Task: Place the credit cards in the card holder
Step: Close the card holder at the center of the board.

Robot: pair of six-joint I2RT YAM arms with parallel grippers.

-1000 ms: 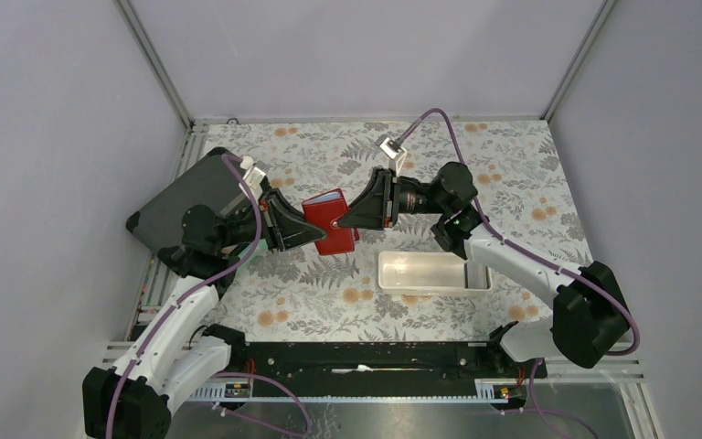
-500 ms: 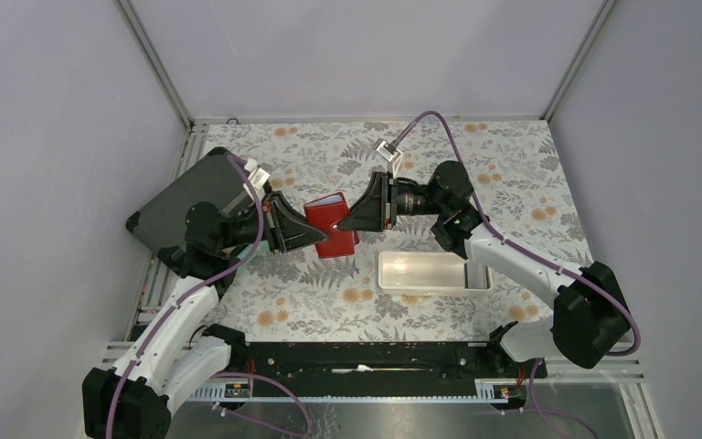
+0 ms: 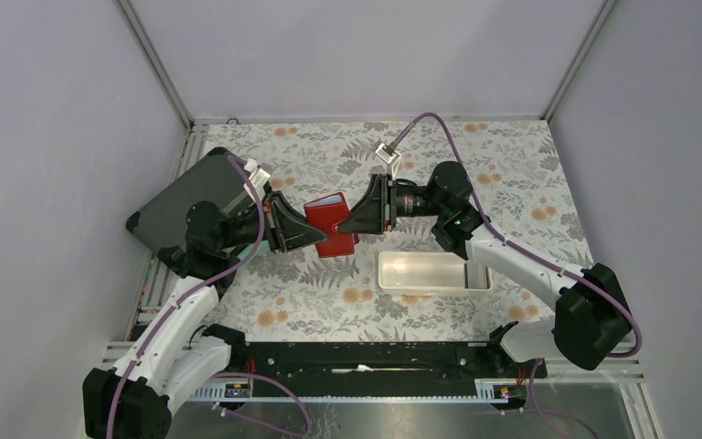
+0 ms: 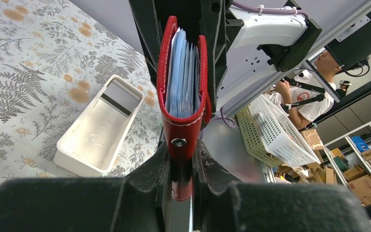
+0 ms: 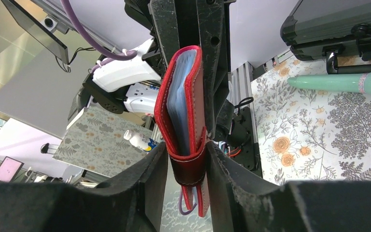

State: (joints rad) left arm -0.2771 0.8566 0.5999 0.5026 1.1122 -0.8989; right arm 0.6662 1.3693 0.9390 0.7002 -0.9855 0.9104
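From above, the red card holder hangs over the middle of the flowered table, caught between the two arms. The left gripper comes at it from the left and the right gripper from the right. A white tray lies on the cloth just near and right of the holder. A dark grey case sits at the left edge, behind the left arm. In the left wrist view, the left gripper's fingers are pinched on the holder's lower end, just below the small metal snap. The holder stands on edge and gapes slightly at the top. The credit cards, light blue, are packed inside it edge-on; no yellow-brown one can be made out. The right gripper's black fingers flank the holder's far end, and the tray lies on the cloth to the left. In the right wrist view, the right gripper's fingers squeeze the holder's folded red end from both sides. The blue cards sit between its covers, and the left gripper's fingers frame its far end. At the right, the case and a pale green tube lie over the flowered cloth.
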